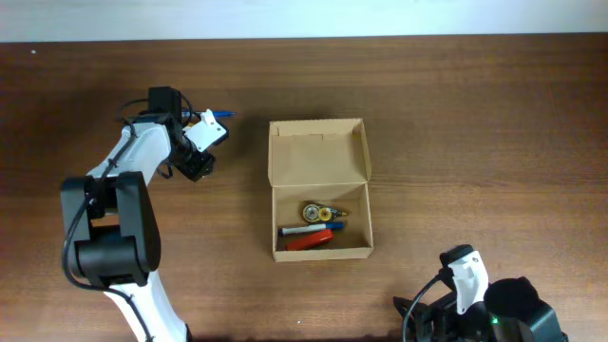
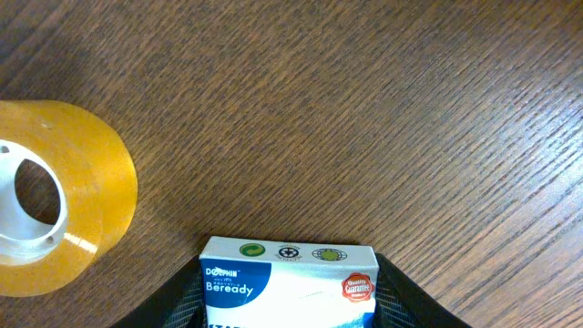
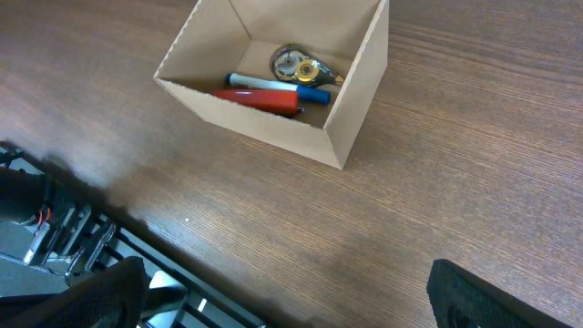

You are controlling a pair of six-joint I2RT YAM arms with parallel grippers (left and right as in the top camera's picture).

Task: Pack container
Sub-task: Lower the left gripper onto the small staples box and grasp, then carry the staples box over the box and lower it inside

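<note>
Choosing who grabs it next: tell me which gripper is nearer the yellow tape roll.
Left. The left gripper, jaws around a white-and-blue packet, hovers right beside the tape roll. The right gripper sits across the table, beyond the container.

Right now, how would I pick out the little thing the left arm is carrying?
Find the open brown cardboard box in the middle of the wooden table. Beside it, on the left arm's side, the left tool grips a small packet. Unlike the round amber tape roll near it, it is a flat-sided white-and-blue pack printed "Beready" with a red seal.
</note>
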